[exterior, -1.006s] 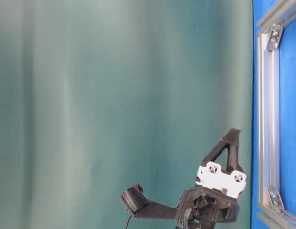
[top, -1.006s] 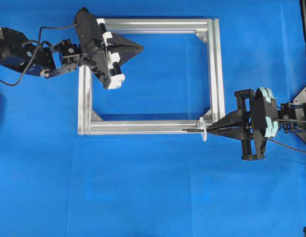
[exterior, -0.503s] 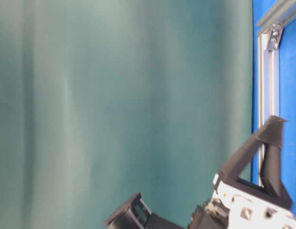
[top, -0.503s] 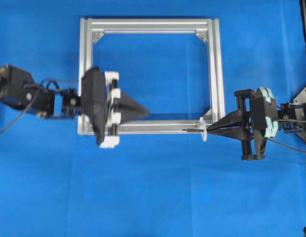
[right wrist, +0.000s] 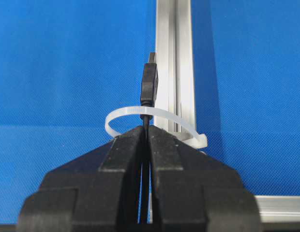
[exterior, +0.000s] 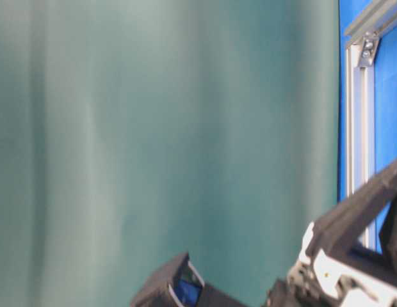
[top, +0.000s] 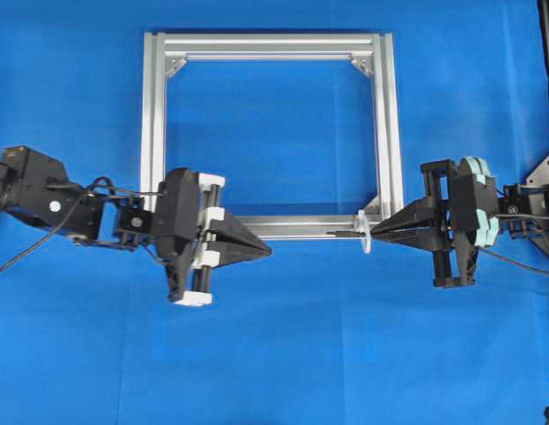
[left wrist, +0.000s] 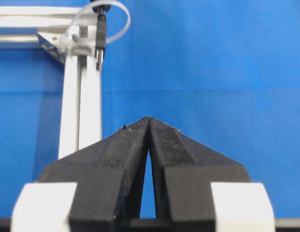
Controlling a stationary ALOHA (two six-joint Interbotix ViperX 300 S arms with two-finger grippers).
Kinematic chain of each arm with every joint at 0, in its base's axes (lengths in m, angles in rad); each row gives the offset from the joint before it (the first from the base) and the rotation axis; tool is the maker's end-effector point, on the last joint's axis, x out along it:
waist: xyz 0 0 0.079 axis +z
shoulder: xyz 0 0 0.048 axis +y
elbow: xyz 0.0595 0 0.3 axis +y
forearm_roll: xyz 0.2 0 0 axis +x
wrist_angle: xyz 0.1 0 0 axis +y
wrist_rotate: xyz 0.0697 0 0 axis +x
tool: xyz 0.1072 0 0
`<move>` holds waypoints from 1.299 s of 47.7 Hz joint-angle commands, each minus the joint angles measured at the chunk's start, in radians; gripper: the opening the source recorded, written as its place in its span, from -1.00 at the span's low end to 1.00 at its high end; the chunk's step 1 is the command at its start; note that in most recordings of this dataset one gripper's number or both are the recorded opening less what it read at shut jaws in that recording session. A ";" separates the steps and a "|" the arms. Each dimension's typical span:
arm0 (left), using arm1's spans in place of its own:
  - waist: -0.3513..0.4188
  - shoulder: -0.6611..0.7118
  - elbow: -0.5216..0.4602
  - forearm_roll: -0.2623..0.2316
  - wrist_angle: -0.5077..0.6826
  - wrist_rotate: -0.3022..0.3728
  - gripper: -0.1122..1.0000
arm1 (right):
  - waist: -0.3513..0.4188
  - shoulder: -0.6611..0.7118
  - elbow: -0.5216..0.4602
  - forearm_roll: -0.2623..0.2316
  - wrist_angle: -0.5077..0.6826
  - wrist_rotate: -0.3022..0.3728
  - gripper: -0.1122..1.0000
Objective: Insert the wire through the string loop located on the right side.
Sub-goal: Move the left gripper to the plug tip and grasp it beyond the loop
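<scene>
Overhead exterior view: the right gripper [top: 374, 234], jaws clamped on the wire [right wrist: 149, 92], holds its plug tip through the string loop [right wrist: 155, 117] at the lower right corner of the aluminium frame [top: 152, 133]. The left gripper [top: 267, 251], jaws pressed together and holding nothing, points along the frame's bottom rail toward the loop, well apart from it. No writing or labels are legible.
</scene>
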 commanded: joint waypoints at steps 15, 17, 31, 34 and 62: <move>0.060 0.067 -0.241 0.003 0.115 0.011 -0.80 | -0.002 -0.006 -0.015 0.002 -0.005 0.002 -0.85; 0.064 0.080 -0.268 0.003 0.137 0.011 -0.80 | -0.002 -0.006 -0.015 0.002 -0.005 0.002 -0.85; 0.067 0.127 -0.373 0.003 0.207 0.018 -0.80 | -0.002 -0.006 -0.015 0.002 -0.005 0.000 -0.85; 0.066 0.130 -0.377 0.003 0.215 0.018 -0.79 | -0.002 -0.005 -0.014 0.002 -0.005 0.000 -0.85; 0.071 0.132 -0.379 0.003 0.215 0.018 0.84 | -0.003 -0.006 -0.017 0.002 -0.003 0.000 -0.85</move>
